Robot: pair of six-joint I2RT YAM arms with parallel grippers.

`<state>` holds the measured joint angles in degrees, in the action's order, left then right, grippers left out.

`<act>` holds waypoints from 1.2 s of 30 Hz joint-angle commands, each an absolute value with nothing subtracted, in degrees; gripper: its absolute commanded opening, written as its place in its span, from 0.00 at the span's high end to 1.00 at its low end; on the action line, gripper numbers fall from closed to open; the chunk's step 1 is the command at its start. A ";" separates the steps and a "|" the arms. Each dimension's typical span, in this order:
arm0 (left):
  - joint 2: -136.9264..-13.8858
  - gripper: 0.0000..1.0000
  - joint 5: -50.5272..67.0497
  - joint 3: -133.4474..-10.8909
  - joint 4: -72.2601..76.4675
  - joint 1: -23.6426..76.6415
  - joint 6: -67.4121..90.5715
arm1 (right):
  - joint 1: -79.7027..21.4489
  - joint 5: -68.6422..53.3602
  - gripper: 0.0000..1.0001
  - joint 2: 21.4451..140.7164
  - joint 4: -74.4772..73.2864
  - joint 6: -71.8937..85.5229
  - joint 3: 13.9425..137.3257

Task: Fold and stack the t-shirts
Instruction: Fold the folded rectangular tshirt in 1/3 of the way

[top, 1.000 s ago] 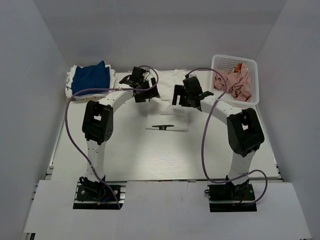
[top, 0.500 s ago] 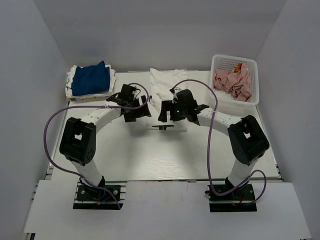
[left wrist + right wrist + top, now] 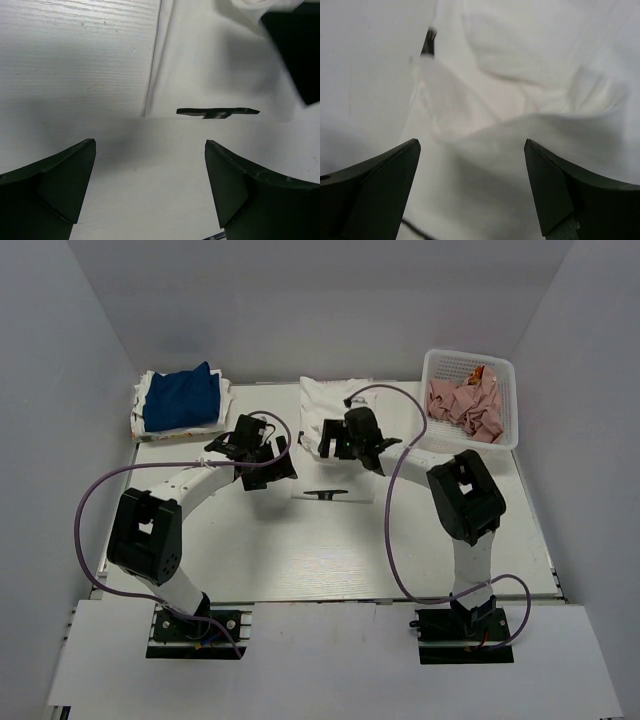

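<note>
White shirt (image 3: 322, 400) upper centre, rumpled. Left gripper (image 3: 150, 143) released, empty, near dark T-shaped piece (image 3: 218, 112). Right gripper (image 3: 471, 143) released, empty, over folds.

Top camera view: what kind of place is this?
Probably a robot lab test cell for laundry folding: a white table boxed in by plain grey walls, two arms bolted at its near edge, a mesh basket of crumpled clothes.

Wide-open left pincer (image 3: 150, 144), white t-shirt (image 3: 210, 65), dark T-shaped piece (image 3: 218, 112)
</note>
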<state>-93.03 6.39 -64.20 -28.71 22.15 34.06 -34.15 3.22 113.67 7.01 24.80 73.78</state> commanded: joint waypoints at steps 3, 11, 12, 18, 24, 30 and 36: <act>-91.32 0.00 6.06 -63.81 -29.09 22.15 33.84 | -29.36 13.80 0.10 120.13 11.36 26.63 87.86; -93.87 0.00 6.06 -65.83 -29.88 22.15 33.84 | -28.47 4.94 0.10 110.96 8.43 25.14 83.80; -93.87 0.00 6.67 -65.13 -29.88 22.15 33.84 | -28.91 1.01 0.10 109.27 8.61 24.70 79.84; -90.35 0.00 10.36 -60.38 -21.91 23.29 34.97 | -33.83 -6.15 0.10 102.13 9.67 22.23 66.55; -93.68 0.00 25.57 -59.24 -6.43 23.82 36.73 | -35.68 -7.74 0.10 107.38 11.42 25.39 67.23; -100.53 0.00 26.19 -60.99 -1.05 24.34 36.56 | -34.98 -5.54 0.10 112.32 13.27 30.75 70.31; -106.60 0.00 30.85 -59.41 7.12 24.87 39.02 | -34.89 -4.40 0.10 118.21 15.20 33.92 75.76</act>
